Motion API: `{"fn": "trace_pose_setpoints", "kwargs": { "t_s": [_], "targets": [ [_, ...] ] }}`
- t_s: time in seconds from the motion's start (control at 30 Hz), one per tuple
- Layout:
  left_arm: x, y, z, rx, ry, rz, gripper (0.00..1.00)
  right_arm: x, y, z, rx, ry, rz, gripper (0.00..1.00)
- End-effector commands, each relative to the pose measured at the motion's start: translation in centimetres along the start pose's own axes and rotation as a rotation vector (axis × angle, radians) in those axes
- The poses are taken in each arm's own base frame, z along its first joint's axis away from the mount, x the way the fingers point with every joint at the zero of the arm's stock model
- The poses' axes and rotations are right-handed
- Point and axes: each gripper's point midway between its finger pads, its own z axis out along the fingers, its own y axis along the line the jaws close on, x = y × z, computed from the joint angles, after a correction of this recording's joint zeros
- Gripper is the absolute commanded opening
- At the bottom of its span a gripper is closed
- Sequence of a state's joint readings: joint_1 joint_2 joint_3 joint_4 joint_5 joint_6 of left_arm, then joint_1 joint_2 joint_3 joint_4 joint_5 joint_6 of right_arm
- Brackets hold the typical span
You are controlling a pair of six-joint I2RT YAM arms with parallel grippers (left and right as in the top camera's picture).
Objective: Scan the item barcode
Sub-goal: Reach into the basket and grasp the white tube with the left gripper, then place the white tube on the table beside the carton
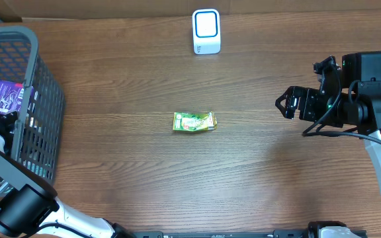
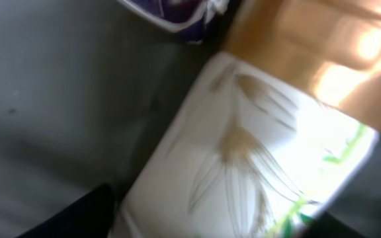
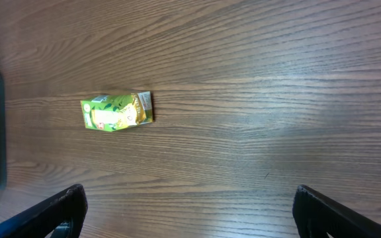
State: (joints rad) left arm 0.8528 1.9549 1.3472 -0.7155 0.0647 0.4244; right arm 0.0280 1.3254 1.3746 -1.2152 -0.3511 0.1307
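A white barcode scanner (image 1: 206, 31) with a blue-edged face stands at the far middle of the table. A small green packet (image 1: 194, 121) (image 3: 116, 112) lies flat at the table's centre. My left arm reaches into the grey basket (image 1: 45, 99) at the left. Its wrist view is filled by a blurred white packet (image 2: 256, 158) with a leaf print and a gold band, lying between my left gripper's (image 2: 204, 228) dark fingers (image 2: 78, 215). A purple packet (image 1: 6, 97) (image 2: 177, 16) lies beside it. My right gripper (image 1: 284, 104) (image 3: 189, 211) hovers open at the right, holding nothing.
The basket's tall mesh wall (image 1: 51, 125) stands between the left arm and the open tabletop. The right arm's body (image 1: 362, 99) occupies the right edge.
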Motion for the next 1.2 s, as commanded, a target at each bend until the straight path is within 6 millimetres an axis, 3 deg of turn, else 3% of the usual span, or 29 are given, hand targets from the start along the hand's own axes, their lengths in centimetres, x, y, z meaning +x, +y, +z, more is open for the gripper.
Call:
{"fn": "trace_pose_setpoints", "kwargs": {
  "t_s": [0.0,0.07,0.2,0.3,0.33,0.5,0.63,0.8,0.87,0.9,0.93,1.0,1.07,1.17],
  "targets": [
    [2.4,-2.0,3.7,0.071,0.105,0.007,0.47,-0.7,0.5,-0.5,-0.004,-0.026,-0.018,1.0],
    [2.1,-2.1,3.6,0.072,0.098,0.01,0.04,-0.7,0.5,-0.5,-0.004,-0.027,-0.018,1.0],
    [0.6,-1.7,2.6,0.062,0.076,-0.124,0.04,-0.9,0.5,-0.5,-0.006,-0.032,-0.02,1.0],
    [-1.2,-2.2,0.5,0.117,0.062,-0.217,0.04,-1.0,0.5,-0.5,-0.007,-0.037,-0.022,1.0],
    [-2.9,-3.1,-1.5,0.181,0.037,-0.214,0.04,-1.1,0.5,-0.5,-0.008,-0.04,-0.023,1.0],
    [-7.6,-4.5,-8.2,0.222,-0.038,-0.166,0.04,-1.0,0.5,-0.5,-0.007,-0.036,-0.022,1.0],
    [-12.3,-6.0,-16.3,0.206,-0.18,-0.172,0.04,-1.0,0.5,-0.5,-0.008,-0.036,-0.021,1.0],
    [-15.7,-8.8,-25.1,0.202,-0.374,-0.114,0.04,-0.8,0.5,-0.5,-0.006,-0.029,-0.018,1.0],
    [-16.3,-11.3,-29.2,0.236,-0.462,-0.06,0.04,-0.7,0.5,-0.5,-0.005,-0.025,-0.017,1.0],
    [-16.3,-13.6,-31.9,0.26,-0.519,-0.009,0.04,-0.7,0.5,-0.5,-0.005,-0.025,-0.017,1.0],
    [-16.2,-14.8,-33.1,0.27,-0.541,0.015,0.04,-0.7,0.5,-0.5,-0.005,-0.024,-0.017,1.0],
    [-15.6,-17.2,-34.9,0.295,-0.564,0.067,0.04,-0.7,0.5,-0.5,-0.005,-0.024,-0.017,1.0],
    [-14.1,-21.6,-36.2,0.346,-0.555,0.155,0.04,-0.6,0.5,-0.5,-0.004,-0.023,-0.016,1.0],
    [-12.4,-26.3,-35.5,0.351,-0.495,0.257,0.04,-0.6,0.4,-0.5,-0.004,-0.022,-0.016,1.0]
  ]
}}
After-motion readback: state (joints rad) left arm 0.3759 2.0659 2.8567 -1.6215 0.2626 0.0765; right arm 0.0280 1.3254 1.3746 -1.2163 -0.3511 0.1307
